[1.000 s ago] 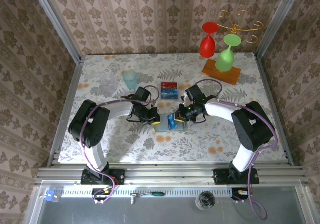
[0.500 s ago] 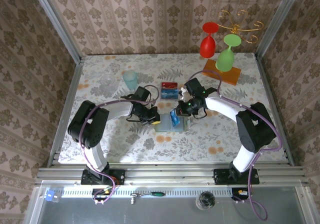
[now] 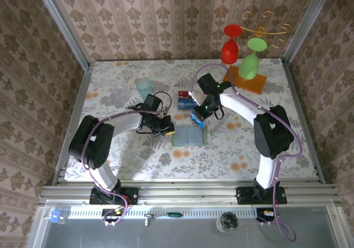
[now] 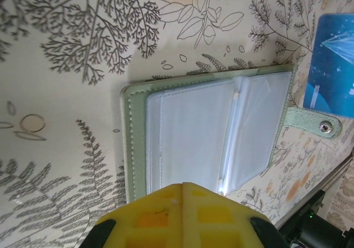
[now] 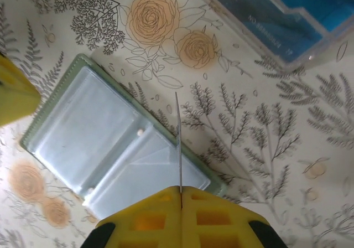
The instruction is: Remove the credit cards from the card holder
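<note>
The grey-green card holder (image 3: 189, 137) lies open on the floral table, its clear sleeves looking empty (image 4: 210, 132). My left gripper (image 3: 167, 129) is shut, its yellow tips (image 4: 182, 188) over the holder's left edge. My right gripper (image 3: 199, 115) is shut on a blue credit card (image 3: 197, 120), held above the table just beyond the holder's far right corner. In the right wrist view the card appears edge-on as a thin line (image 5: 178, 143) rising from the shut tips (image 5: 181, 190), with the holder (image 5: 110, 143) below. The same blue card (image 4: 334, 65) is at the right edge of the left wrist view.
A clear plastic box (image 3: 188, 100) holding red and blue cards sits just behind the holder, also seen as the box (image 5: 276, 15) in the right wrist view. A teal cup (image 3: 144, 87) and clear glass (image 3: 118, 89) stand back left. Red (image 3: 230, 48) and green (image 3: 250, 64) goblets hang upside down from a gold rack with an orange base back right.
My right gripper has pulled the blue card up out of the holder and carried it back toward the clear box. The left gripper has lifted off the holder's left edge.
</note>
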Motion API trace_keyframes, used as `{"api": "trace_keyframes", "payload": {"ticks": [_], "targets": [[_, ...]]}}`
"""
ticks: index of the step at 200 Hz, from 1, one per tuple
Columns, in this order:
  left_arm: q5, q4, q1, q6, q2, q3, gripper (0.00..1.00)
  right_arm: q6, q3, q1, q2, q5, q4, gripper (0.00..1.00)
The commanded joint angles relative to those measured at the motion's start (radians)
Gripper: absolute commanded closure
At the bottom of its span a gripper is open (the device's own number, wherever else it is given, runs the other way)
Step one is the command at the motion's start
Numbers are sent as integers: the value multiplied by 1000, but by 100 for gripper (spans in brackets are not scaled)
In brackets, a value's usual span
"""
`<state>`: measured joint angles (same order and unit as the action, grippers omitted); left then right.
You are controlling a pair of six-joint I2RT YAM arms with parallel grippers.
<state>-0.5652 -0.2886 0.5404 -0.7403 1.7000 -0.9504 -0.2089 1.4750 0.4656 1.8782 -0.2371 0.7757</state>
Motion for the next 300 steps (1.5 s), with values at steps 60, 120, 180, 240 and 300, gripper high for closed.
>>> {"api": "trace_keyframes", "payload": {"ticks": [60, 120, 180, 240, 300], "targets": [[44, -53, -32, 14, -82, 46, 98, -582, 345, 20, 164, 88, 306, 100], [49, -50, -43, -3, -109, 73, 98, -705, 734, 18, 369, 105, 506, 100], [62, -70, -48, -2, -102, 57, 98, -784, 1020, 8, 526, 109, 594, 100], [59, -84, -54, -7, -78, 47, 98, -817, 1027, 4, 560, 133, 499, 100], [70, -89, -57, -10, -75, 46, 98, -848, 1030, 4, 594, 138, 474, 100]]}}
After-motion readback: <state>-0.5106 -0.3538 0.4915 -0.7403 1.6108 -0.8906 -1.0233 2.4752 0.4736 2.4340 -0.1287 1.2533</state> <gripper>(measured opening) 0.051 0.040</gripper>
